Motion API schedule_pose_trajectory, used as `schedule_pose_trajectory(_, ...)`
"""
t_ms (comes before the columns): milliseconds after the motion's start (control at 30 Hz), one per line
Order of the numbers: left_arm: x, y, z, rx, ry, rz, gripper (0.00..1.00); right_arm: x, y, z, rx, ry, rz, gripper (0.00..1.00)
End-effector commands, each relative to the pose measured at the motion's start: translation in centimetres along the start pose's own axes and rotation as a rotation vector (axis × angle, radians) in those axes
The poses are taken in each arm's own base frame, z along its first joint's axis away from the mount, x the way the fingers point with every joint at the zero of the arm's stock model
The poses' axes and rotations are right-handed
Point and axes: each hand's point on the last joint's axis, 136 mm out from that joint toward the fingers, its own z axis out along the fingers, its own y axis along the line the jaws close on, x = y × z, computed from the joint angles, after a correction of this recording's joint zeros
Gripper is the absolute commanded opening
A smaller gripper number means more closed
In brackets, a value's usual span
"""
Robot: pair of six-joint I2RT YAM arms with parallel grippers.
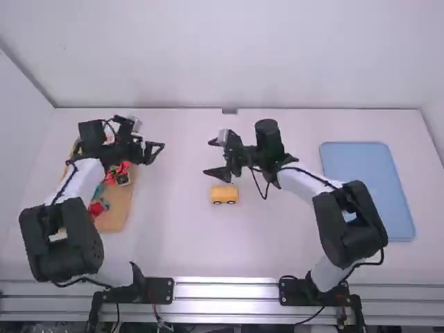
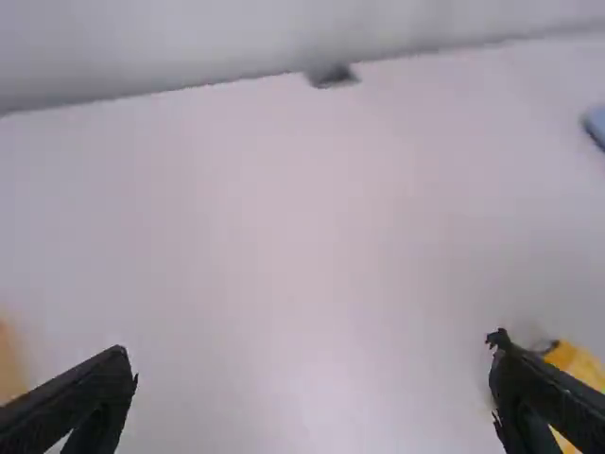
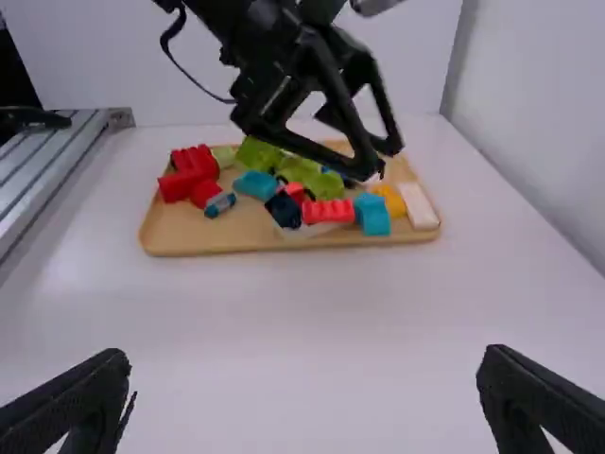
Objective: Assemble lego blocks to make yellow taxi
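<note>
Over the table right of the wooden tray, my left gripper (image 1: 156,153) is open and holds nothing; its fingers stand wide apart in its own view, left gripper (image 2: 312,356). My right gripper (image 1: 209,157) points left above the middle of the table, just behind a yellow block assembly (image 1: 224,193) with two dark wheels showing. Nothing is between its fingers, right gripper (image 3: 304,357). One left finger partly covers the yellow assembly (image 2: 584,365) in the left wrist view. Red blocks (image 3: 195,173), green blocks (image 3: 257,152) and a yellow block (image 3: 389,200) lie in the tray.
The wooden tray (image 1: 116,214) stands at the left under the left arm, also holding blue and white blocks. A light blue tray (image 1: 367,182) lies at the right, partly behind the right arm. A small dark piece (image 1: 229,111) sits at the table's back edge.
</note>
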Motion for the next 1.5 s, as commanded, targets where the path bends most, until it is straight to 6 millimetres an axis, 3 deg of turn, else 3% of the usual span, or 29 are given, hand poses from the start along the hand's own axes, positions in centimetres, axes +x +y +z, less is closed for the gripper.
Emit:
schedule_pose_trajectory(0,-0.4,2.7,-2.6,-0.069,-0.045,-0.24,0.99,-2.1,0.5,0.7,-0.034,-0.03,-0.039,0.98)
schedule_pose_trajectory(100,0.8,6.0,-5.8,-0.153,-0.074,-0.428,0.99,-3.5,1.2,1.4,-0.048,-0.072,-0.15,0.98)
schedule_pose_trajectory(133,0.8,6.1,-5.9,-0.156,-0.075,-0.435,0.99,-3.6,1.2,1.5,-0.048,-0.074,-0.152,0.98)
schedule_pose_trajectory(233,1.4,7.7,-8.2,-0.229,-0.094,-0.521,0.99,-5.5,0.0,2.1,0.037,-0.112,-0.139,0.98)
schedule_pose_trajectory(333,2.2,8.8,-9.8,-0.364,-0.078,-0.582,0.99,-6.2,-1.5,2.7,0.107,-0.073,-0.092,0.98)
schedule_pose_trajectory(467,1.8,8.2,-12.2,-0.51,-0.067,-0.561,0.99,-7.1,-2.5,4.0,0.123,0.058,-0.067,0.98)
schedule_pose_trajectory(800,-1.8,6.8,-17.1,-0.582,-0.232,-0.536,0.99,-6.9,-2.3,6.3,0.002,0.149,-0.075,0.98)
schedule_pose_trajectory(967,-2.5,6.1,-17.3,-0.559,-0.275,-0.584,0.99,-7.2,-1.3,6.5,-0.125,0.078,-0.117,0.98)
schedule_pose_trajectory(1067,-2.6,6.0,-17.4,-0.56,-0.275,-0.585,0.99,-7.3,-1.2,6.8,-0.127,0.083,-0.122,0.98)
schedule_pose_trajectory(1233,-1.4,7.5,-19.0,-0.703,-0.249,-0.671,0.99,-8.0,-0.2,8.3,-0.118,0.123,-0.187,0.98)
schedule_pose_trajectory(1467,-2.1,6.5,-19.9,-0.705,-0.172,-0.622,0.99,-9.3,0.9,9.1,-0.142,0.105,-0.202,0.98)
